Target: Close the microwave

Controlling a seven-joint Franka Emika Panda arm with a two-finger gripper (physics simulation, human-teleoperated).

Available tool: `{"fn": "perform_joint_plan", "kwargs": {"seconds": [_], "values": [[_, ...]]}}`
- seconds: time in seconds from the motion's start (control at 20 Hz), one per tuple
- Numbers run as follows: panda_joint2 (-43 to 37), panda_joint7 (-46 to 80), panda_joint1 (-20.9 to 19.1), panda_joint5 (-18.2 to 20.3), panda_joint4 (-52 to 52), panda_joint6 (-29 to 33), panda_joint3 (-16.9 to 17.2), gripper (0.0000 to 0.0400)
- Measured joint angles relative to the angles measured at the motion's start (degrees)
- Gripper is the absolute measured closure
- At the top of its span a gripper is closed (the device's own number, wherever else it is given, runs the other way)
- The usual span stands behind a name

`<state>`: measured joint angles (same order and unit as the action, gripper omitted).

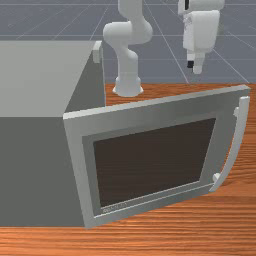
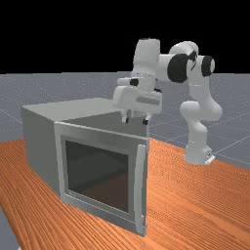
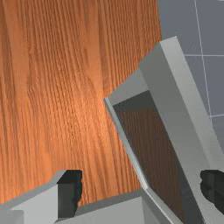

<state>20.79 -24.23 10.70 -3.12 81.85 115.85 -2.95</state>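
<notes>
My gripper (image 1: 194,68) hangs in the air on the arm's side of the microwave door (image 1: 150,120), higher than its top edge. The door stands wide open, swung out from the grey microwave body (image 1: 35,165), with its dark window and curved handle (image 1: 234,145) facing the camera. In the far view the gripper (image 2: 136,121) appears over the door (image 2: 97,210), its two fingers apart. In the wrist view the gripper (image 3: 142,190) is open, and the door's inner side (image 3: 159,87) slants past beneath the fingers. Contact with the door cannot be made out.
The microwave body (image 2: 41,141) stands at the far view's left, the arm's base (image 2: 197,154) at its right. Wood tabletop (image 2: 195,195) lies between base and door. In the wrist view, part of the microwave body (image 3: 118,208) lies below the fingers, beside the door.
</notes>
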Motion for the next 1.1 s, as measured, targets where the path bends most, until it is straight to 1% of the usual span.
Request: {"fn": "perform_joint_plan", "kwargs": {"seconds": [0.1,0.15,0.3,0.35,0.4,0.5,0.55,0.6,0.65,0.75,0.95,1.1], "values": [[4.13,-0.43,-0.02,-0.03,-6.57,-2.1,0.09,0.0],[7.09,-0.56,0.12,-0.44,-11.45,-4.51,0.29,0.0],[13.76,-1.11,0.13,-0.56,-22.13,-8.59,0.52,0.0],[15.42,-1.34,-0.07,-0.07,-24.84,-10.07,0.34,0.0],[15.26,-0.32,0.15,-0.3,-24.19,-9.34,0.57,0.0],[15.86,0.44,0.68,-0.49,-25.13,-9.75,0.58,0.0],[18.25,0.76,0.95,-0.52,-29.52,-11.55,0.66,0.0],[18.34,-0.37,0.78,-0.43,-29.35,-11.42,0.42,0.0],[22.22,-0.62,0.92,-0.5,-36.13,-14.28,0.53,0.0],[22.3,-0.62,0.91,-0.5,-36.09,-14.29,0.53,0.0],[21.06,-0.44,0.62,-0.34,-28.41,-8.8,0.43,0.0],[20.9,-0.39,0.42,-0.17,-24.55,-4.82,0.31,0.0]]}}
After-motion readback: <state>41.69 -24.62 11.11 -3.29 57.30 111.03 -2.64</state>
